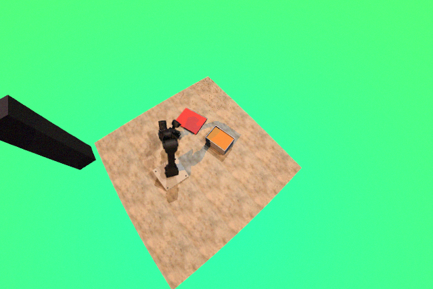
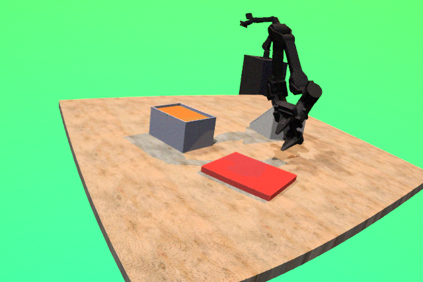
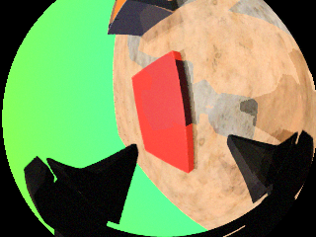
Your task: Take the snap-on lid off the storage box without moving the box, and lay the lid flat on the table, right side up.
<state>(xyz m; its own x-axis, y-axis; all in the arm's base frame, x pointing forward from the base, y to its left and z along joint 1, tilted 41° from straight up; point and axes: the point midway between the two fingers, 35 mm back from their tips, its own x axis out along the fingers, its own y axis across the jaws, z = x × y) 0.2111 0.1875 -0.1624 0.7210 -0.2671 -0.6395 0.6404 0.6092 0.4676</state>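
Note:
The red lid (image 1: 191,120) (image 2: 249,176) (image 3: 163,109) lies flat on the table, its smooth closed face up and its short rim down. The blue-grey storage box (image 1: 216,147) (image 2: 167,132) (image 3: 143,22) stands upright and open, a short way from the lid, with an orange filling (image 1: 220,137) (image 2: 182,113) inside. My gripper (image 1: 179,129) (image 2: 280,141) (image 3: 186,145) is open and empty. It is beside the lid, on the side near the arm's base, a little above the table. Its fingers stand wide apart and clear of the lid in the exterior view.
The arm's pale base plate (image 1: 178,176) stands behind the gripper. The table (image 1: 223,208) (image 2: 153,220) ends in a bare edge past the lid. A black beam (image 1: 42,132) shows left of the table in the top view, and a dark block (image 2: 252,74) behind the arm in the exterior view.

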